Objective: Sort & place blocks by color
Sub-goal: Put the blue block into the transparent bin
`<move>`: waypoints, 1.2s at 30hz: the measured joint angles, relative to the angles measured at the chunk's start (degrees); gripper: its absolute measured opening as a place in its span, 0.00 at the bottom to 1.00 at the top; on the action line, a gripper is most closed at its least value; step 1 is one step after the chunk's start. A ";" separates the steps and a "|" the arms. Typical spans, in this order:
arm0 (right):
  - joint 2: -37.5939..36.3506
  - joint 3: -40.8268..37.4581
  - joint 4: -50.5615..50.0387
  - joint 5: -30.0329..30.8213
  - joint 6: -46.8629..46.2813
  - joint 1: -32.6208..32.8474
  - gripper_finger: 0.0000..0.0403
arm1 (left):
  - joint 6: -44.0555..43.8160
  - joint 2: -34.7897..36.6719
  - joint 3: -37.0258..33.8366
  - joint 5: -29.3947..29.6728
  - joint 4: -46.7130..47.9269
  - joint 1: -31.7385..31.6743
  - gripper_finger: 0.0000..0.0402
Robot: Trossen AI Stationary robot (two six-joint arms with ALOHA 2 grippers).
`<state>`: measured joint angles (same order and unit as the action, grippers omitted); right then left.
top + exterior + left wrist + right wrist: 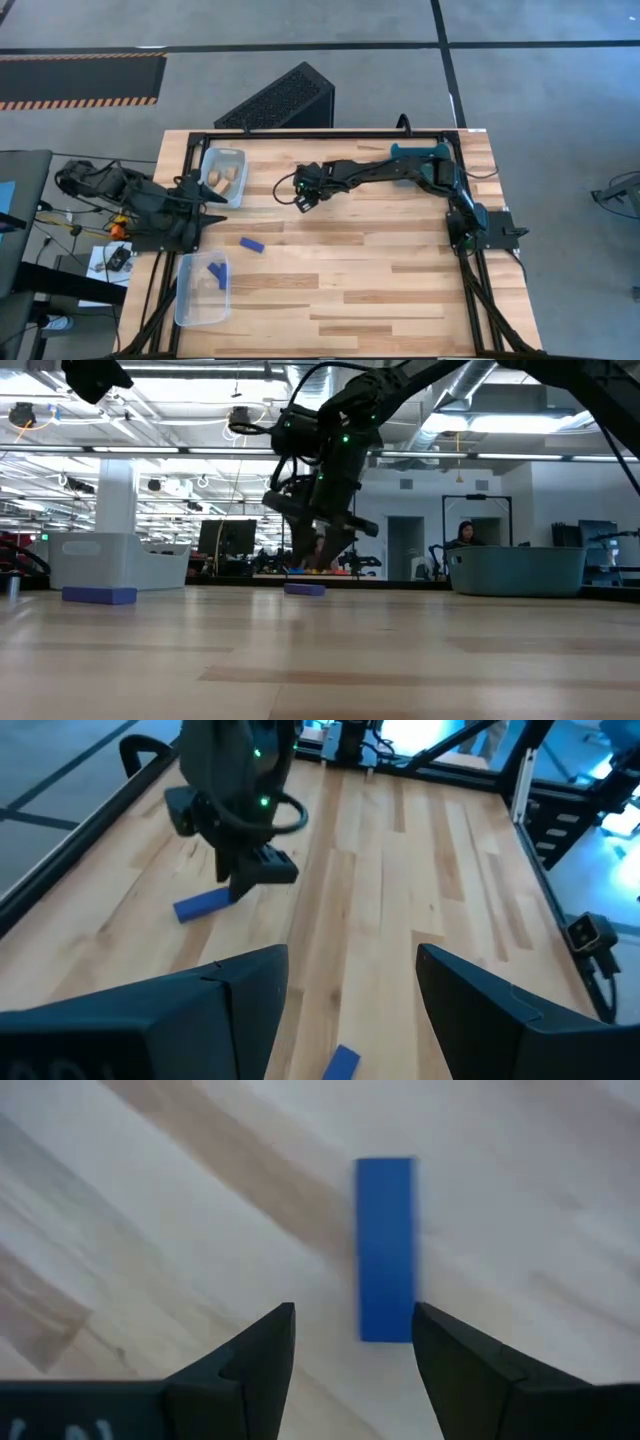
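My right gripper (352,1342) is open and hovers just above a dark blue bar (386,1248) that lies flat on the table near its middle. It touches nothing; in the low view its fingers (335,552) stand above that bar (304,589). A second blue bar (251,244) lies on the wood toward the table's left. Two more blue bars rest inside the clear bin (186,300). Tan pieces (228,178) sit in the pale bin (211,157). My left gripper (350,982) is open at the table's left edge, between the two bins.
The pale bin is at the far left and the clear bin at the near left, both beside my left arm (150,205). A teal bin (515,570) stands toward the far right, under my right arm. Bare wood (380,290) fills the near and right parts.
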<state>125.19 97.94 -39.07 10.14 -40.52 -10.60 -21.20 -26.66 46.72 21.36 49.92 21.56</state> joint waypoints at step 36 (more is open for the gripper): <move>3.42 0.34 -2.17 -9.83 -0.80 -4.23 0.29 | 18.29 -17.11 -0.07 -25.66 -14.80 -30.23 0.52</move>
<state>128.62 98.28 -41.23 0.31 -41.33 -14.83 -2.90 -43.77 46.65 -4.30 35.12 -8.67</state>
